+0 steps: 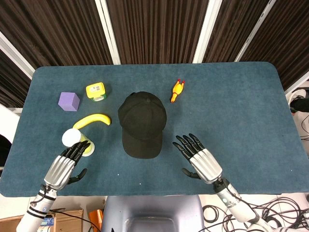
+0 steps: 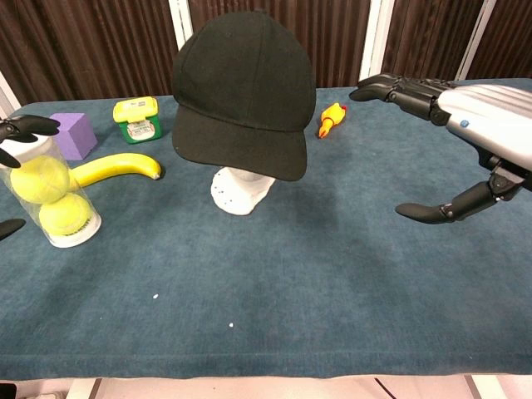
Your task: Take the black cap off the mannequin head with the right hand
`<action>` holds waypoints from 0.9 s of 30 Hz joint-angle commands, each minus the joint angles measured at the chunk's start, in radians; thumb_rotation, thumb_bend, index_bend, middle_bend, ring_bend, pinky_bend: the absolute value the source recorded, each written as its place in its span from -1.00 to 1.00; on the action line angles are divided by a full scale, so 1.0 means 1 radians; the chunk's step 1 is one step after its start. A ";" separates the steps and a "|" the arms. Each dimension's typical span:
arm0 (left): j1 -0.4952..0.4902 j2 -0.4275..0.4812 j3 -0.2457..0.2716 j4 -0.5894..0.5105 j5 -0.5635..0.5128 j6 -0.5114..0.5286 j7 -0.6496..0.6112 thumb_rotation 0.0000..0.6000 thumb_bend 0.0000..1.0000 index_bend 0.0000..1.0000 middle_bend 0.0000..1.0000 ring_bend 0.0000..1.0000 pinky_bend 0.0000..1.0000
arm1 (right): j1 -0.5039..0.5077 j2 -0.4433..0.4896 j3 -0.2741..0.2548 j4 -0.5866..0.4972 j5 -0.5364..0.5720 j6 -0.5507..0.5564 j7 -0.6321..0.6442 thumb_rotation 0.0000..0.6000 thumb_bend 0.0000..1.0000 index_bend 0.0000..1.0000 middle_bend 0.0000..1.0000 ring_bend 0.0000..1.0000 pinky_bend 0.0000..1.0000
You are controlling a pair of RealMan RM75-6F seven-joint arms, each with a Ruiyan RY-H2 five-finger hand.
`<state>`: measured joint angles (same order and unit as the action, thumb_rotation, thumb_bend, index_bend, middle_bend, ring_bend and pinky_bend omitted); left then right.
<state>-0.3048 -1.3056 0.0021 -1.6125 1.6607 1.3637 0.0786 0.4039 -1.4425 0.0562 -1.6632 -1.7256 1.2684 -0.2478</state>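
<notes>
The black cap [image 1: 141, 123] [image 2: 241, 87] sits on the white mannequin head [image 2: 239, 190] at the table's middle, its brim pointing toward me. My right hand [image 1: 199, 157] [image 2: 453, 125] hovers open to the right of the cap, fingers spread and pointing away from me, thumb hanging low, not touching it. My left hand [image 1: 67, 162] is open at the front left, its fingertips [image 2: 25, 126] over the tennis ball tube. The mannequin's face is hidden under the brim.
A clear tube of yellow tennis balls [image 2: 51, 198] [image 1: 77, 140] stands under my left hand. Behind it lie a banana [image 1: 92, 120], a purple cube [image 1: 69, 101] and a yellow-green box [image 1: 95, 91]. A rubber chicken toy [image 1: 177, 90] lies behind and right of the cap.
</notes>
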 commanded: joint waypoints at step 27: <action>0.077 -0.017 0.032 0.085 0.039 0.124 0.080 1.00 -0.26 -1.00 -0.71 -0.68 -0.46 | 0.089 -0.547 0.099 0.545 -0.108 0.262 0.018 1.00 -0.67 -0.63 -0.52 -0.98 -1.00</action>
<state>-0.2284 -1.3231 0.0337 -1.5275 1.7001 1.4873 0.1579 0.4733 -1.9409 0.1356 -1.1692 -1.8165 1.4937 -0.2383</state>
